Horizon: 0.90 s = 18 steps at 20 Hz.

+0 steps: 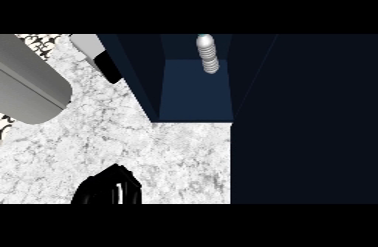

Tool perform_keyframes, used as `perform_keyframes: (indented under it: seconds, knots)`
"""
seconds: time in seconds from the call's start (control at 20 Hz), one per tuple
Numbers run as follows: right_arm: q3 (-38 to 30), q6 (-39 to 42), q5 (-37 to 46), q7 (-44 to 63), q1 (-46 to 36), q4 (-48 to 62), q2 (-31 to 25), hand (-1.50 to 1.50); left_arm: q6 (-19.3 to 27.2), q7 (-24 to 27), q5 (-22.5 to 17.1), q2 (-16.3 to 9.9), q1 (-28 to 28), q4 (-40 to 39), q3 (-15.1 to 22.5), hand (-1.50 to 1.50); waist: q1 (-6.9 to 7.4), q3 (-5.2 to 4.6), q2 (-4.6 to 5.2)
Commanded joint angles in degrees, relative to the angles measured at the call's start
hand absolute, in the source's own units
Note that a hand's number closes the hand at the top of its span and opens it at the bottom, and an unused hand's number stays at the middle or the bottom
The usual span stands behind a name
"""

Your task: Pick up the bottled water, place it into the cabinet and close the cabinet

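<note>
Head view: bottle (208, 54) stands inside the open cabinet (196, 98), at its back. Left hand (109, 188) hangs over the table (177, 156), fingers curled, holding nothing. Right hand is out of sight.

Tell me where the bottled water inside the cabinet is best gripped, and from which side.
Probably grip the bottled water round its ribbed middle, coming in through the cabinet's open front, at the view's lower side. Cabinet walls stand to its left and right, and its narrow cap end offers less to hold.
</note>
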<state>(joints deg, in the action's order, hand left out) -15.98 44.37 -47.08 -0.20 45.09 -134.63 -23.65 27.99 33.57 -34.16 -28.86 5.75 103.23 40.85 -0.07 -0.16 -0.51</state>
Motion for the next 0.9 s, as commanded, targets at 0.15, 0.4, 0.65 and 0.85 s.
perform_keyframes:
  seconds: [0.15,0.4,0.65,0.85]
  knots:
    - [0.5,-2.0,5.5,1.9,0.4,-16.4,1.1,1.50,-7.5,2.3,-6.0,-8.7,6.6,6.5,-7.6,-1.50,0.43,-0.24,-0.23]
    - [5.4,0.5,8.2,3.6,0.2,-17.2,0.6,1.50,-8.7,3.0,-8.3,-12.4,10.5,9.7,-12.1,-1.50,0.61,-0.25,-0.50]
    - [9.4,1.2,8.8,4.9,-1.6,-18.0,-0.4,1.50,-11.7,3.9,-10.9,-17.1,15.0,10.3,-17.1,-1.50,1.29,-0.52,-0.90]
    - [12.5,0.4,8.8,6.8,-4.9,-18.3,-2.2,1.50,-13.6,4.4,-12.9,-18.3,17.7,11.2,-18.9,-1.50,1.93,-0.81,-1.00]
